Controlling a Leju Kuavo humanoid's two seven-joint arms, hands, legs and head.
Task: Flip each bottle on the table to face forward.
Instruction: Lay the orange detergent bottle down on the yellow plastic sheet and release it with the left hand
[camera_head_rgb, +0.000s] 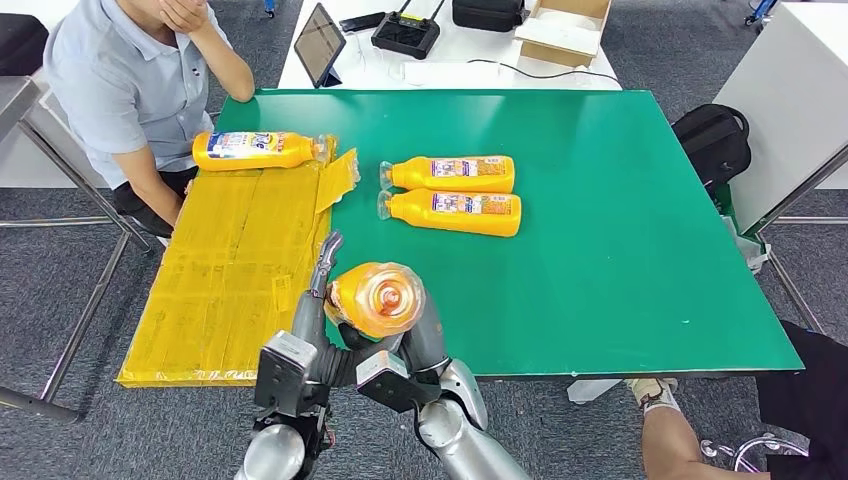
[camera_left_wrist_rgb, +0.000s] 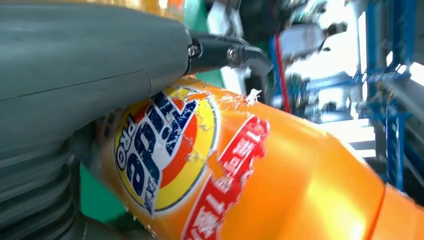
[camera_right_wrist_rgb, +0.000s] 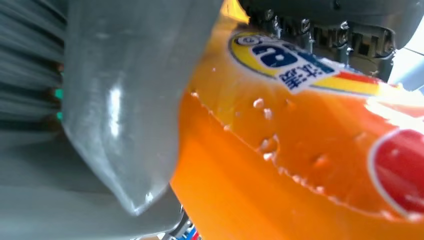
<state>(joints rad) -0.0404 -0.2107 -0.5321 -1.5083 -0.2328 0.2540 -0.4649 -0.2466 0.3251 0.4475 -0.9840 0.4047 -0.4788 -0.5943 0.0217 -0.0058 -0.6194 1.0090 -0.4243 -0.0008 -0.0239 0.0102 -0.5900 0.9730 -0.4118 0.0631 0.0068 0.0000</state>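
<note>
The big green table (camera_head_rgb: 600, 250) has two orange plastic bottles (camera_head_rgb: 455, 195) lying near its middle. The right hand grips, and the open left hand (camera_head_rgb: 318, 300) braces, a third orange bottle (camera_head_rgb: 378, 298) above the near edge, probably to turn it around.

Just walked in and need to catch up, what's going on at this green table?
The robot is holding an orange bottle up between its left hand and right hand, near the front edge of the green table. Two more orange bottles lie side by side in the middle of the table. Another lies at the far end of a yellow sheet, close to a seated person.
</note>
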